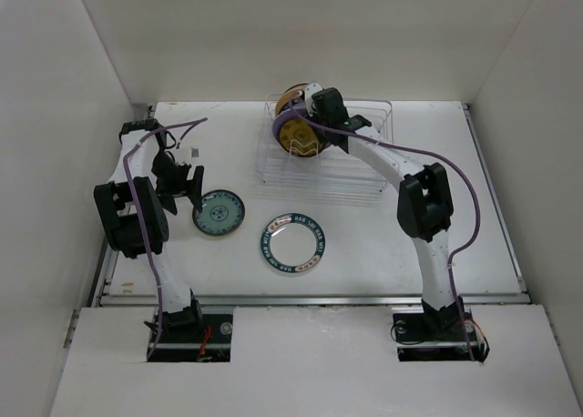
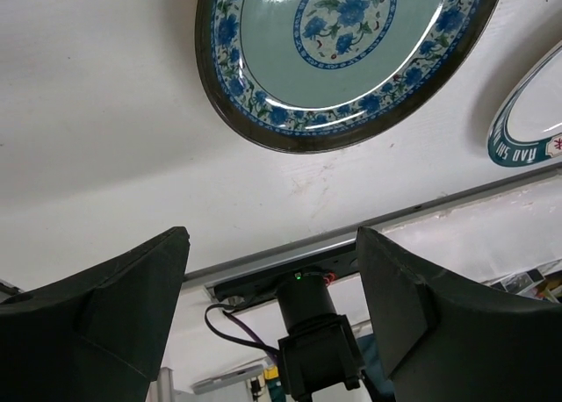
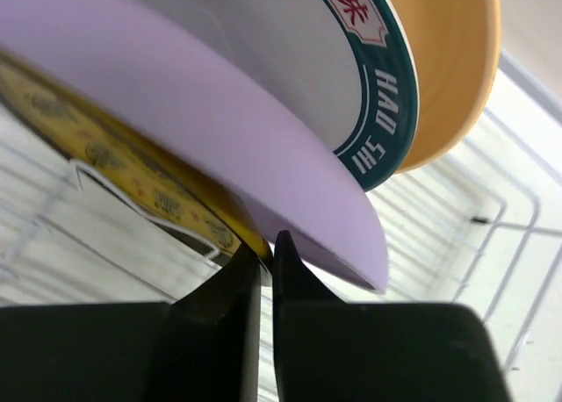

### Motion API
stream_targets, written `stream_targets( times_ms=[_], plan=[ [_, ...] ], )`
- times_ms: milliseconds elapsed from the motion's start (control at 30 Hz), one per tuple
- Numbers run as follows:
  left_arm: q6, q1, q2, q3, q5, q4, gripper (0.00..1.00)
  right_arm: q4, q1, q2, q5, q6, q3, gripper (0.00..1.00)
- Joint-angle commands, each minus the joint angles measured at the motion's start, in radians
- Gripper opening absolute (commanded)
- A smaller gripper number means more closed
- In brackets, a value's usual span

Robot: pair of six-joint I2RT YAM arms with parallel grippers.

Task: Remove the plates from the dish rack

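Note:
The dish rack (image 1: 364, 176) stands at the back centre and several plates stand on edge at its left end. In the right wrist view these are a gold-patterned plate (image 3: 97, 147), a plain lavender plate (image 3: 219, 130), a white plate with a teal rim (image 3: 369, 112) and a tan-yellow plate (image 3: 448, 68). My right gripper (image 3: 266, 248) is shut on the gold-patterned plate's rim (image 1: 299, 139), with the lavender plate just outside its right finger. My left gripper (image 1: 187, 188) is open and empty, beside a teal flowered plate (image 1: 219, 213) lying on the table. Another teal-rimmed white plate (image 1: 293, 244) lies flat near the centre.
The rack wires (image 3: 492, 235) stretch to the right of the standing plates. In the left wrist view the flowered plate (image 2: 351, 60) and the edge of the teal-rimmed plate (image 2: 527, 139) lie beyond the open fingers. White walls enclose the table on three sides.

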Motion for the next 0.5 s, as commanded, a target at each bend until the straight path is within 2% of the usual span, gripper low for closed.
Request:
stream_targets(
  times_ms=[0, 267, 467],
  plan=[
    [0.009, -0.006, -0.053, -0.001, 0.014, -0.069, 0.74, 0.130, 0.013, -0.125, 0.080, -0.068, -0.017, 0.01],
    [0.039, -0.026, -0.130, 0.039, 0.045, -0.098, 0.74, 0.130, 0.042, -0.252, 0.110, -0.089, -0.045, 0.00],
    [0.061, -0.046, -0.161, 0.078, 0.093, -0.129, 0.74, 0.081, 0.062, -0.328, 0.065, -0.068, -0.036, 0.00]
  ],
)
